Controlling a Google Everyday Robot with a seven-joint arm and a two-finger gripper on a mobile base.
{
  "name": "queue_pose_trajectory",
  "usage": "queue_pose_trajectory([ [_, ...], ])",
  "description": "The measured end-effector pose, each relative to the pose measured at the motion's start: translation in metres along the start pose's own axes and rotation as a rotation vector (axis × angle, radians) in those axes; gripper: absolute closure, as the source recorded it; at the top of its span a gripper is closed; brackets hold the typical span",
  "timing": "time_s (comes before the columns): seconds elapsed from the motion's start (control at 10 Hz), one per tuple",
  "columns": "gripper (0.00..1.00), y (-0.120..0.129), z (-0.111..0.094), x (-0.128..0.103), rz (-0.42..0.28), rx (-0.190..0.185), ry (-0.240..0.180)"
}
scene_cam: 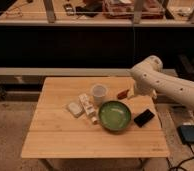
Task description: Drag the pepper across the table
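Possibly small reddish-brown pepper (123,94) skids into white cup (99,93) at its 9 o'clock; gripper (134,95) sits at pepper's 3 o'clock, grip state cannot tell.

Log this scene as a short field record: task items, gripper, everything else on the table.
pepper: lying on the table, right of the white cup, behind the green bowl
table: light wooden planks
gripper: over the table's right side, just right of the pepper; contact cannot be told
green bowl: right of centre, toward the front
white cup: upright, behind and left of the bowl
white blocks: clustered left of the bowl
black phone: flat, right of the bowl
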Motion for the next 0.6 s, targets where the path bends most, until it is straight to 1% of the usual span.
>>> queue_pose_trajectory([
  [0.3,0.2,0.0,0.0,0.001,0.001,0.002,0.001],
  [0.4,0.2,0.0,0.001,0.004,0.014,0.005,-0.001],
  [0.5,0.2,0.0,0.003,0.014,0.05,0.009,-0.004],
  [0.6,0.2,-0.005,0.006,0.032,0.096,0.023,0.0],
])
